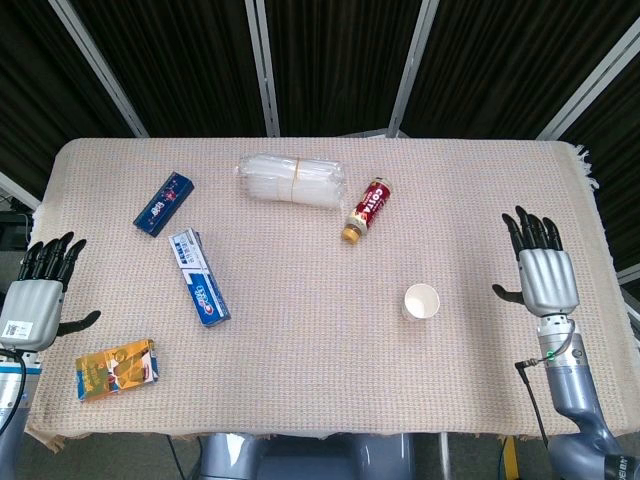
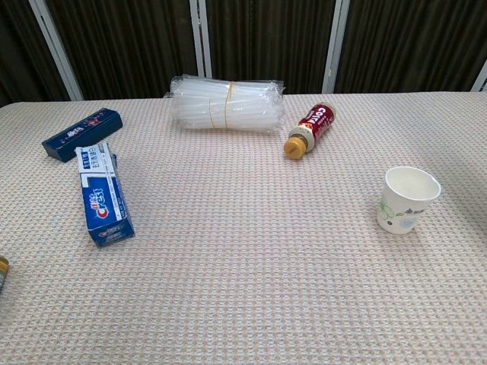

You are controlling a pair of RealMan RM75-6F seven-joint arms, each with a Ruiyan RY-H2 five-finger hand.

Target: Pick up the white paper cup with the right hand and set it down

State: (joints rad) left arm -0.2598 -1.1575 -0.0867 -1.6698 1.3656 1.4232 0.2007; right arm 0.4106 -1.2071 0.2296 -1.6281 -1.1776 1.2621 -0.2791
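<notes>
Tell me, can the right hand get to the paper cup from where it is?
Probably yes: the right hand is open beside the upright paper cup, with only bare tablecloth between them; the bottle lies farther back.

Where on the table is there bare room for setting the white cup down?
The widest bare cloth lies between the Crest toothpaste box and white paper cup, down to the near edge. It is crowded at the back: clear straw bundle, red bottle. Open right hand rests beside the cup.

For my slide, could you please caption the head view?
Both hands, left and right, rest open; white paper cup stands untouched.
</notes>
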